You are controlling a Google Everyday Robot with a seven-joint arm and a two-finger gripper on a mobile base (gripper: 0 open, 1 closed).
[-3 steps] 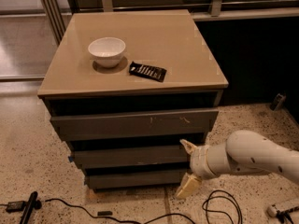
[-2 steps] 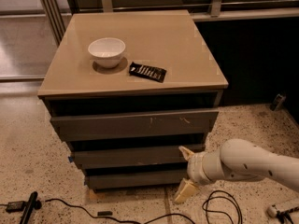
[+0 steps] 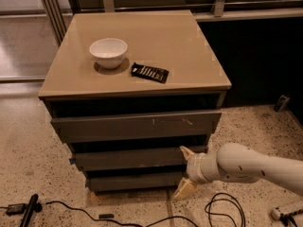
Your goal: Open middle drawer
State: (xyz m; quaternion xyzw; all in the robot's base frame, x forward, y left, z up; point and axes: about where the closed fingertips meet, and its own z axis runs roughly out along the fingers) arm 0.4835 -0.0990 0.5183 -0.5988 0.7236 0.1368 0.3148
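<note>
Speckled floor [image 3: 28, 150], tan-topped cabinet [image 3: 165, 41] mid frame. White robot gripper [image 3: 185, 171], spread wide, sits lower right by plain dark grey middle drawer [image 3: 128, 158]. Drawer looks shut; next: hook its edge & pull.

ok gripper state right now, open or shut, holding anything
Gripper: open, holding nothing, at the right end of the middle drawer.

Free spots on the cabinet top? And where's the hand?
Bare: the cabinet top right of the black packet, plus its front strip. Crowded left-centre, where the bowl and packet sit close. The hand is open, low by the middle drawer, at its right end.
</note>
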